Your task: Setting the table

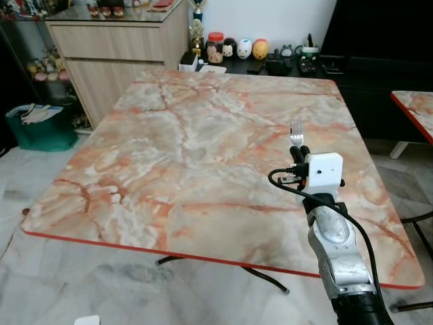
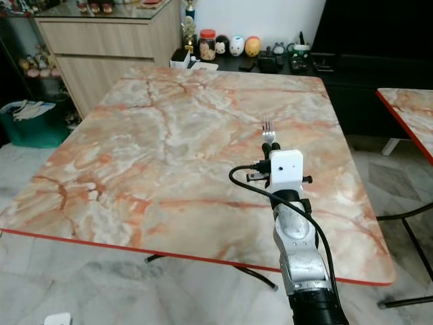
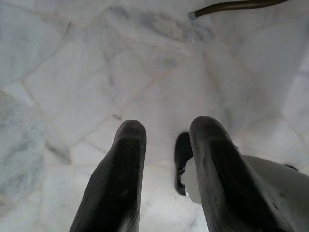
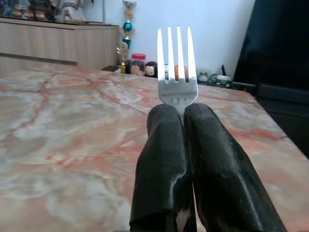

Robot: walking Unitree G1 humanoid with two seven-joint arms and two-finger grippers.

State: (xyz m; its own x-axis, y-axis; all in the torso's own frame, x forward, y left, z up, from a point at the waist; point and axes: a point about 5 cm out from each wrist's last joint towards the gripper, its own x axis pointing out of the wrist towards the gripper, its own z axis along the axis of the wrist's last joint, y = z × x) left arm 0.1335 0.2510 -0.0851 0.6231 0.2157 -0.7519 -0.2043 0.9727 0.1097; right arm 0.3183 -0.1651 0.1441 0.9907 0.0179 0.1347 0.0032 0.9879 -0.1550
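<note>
A silver fork [image 1: 295, 133] sticks out forward from my right gripper [image 1: 301, 150], which is shut on its neck, tines pointing away from me. The right wrist view shows the fork [image 4: 176, 72] clamped between the two black fingers [image 4: 161, 164], held just above the marble-patterned table [image 1: 189, 149]. The gripper hovers over the table's right half, near the front. My left gripper [image 3: 164, 140] hangs by my side over the floor, fingers apart with nothing between them.
The table has a red rim [image 1: 203, 256]. A second, similar table [image 1: 416, 108] stands to the right. Behind are a wooden sideboard [image 1: 115, 47], a low dark shelf with jars and figurines [image 1: 243, 51], and a green bag [image 1: 40, 125] on the floor at left.
</note>
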